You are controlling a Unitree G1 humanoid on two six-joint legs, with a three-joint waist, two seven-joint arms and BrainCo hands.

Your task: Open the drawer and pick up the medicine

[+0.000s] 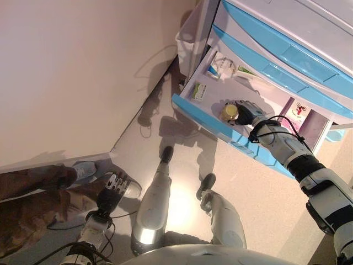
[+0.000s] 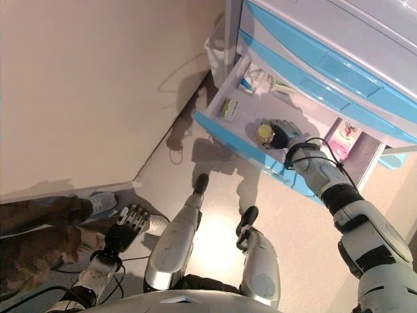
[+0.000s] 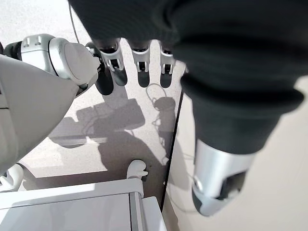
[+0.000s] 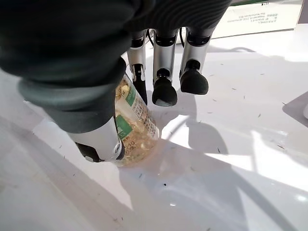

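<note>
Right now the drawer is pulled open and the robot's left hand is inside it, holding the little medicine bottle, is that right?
Not quite: it is the right hand that grips the medicine bottle inside the open drawer, as the right wrist view shows. The left hand hangs low near the floor, holding nothing.

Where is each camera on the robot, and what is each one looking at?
Left eye view: on the head, looking down at the open drawer; both arms show.
Right eye view: beside it, same scene; the right hand is at the medicine bottle.
Left wrist view: on the left arm, past the left hand to the floor.
Right wrist view: on the right arm, close on the hand pinching the bottle.
Eye views and right wrist view share the bottle.
</note>
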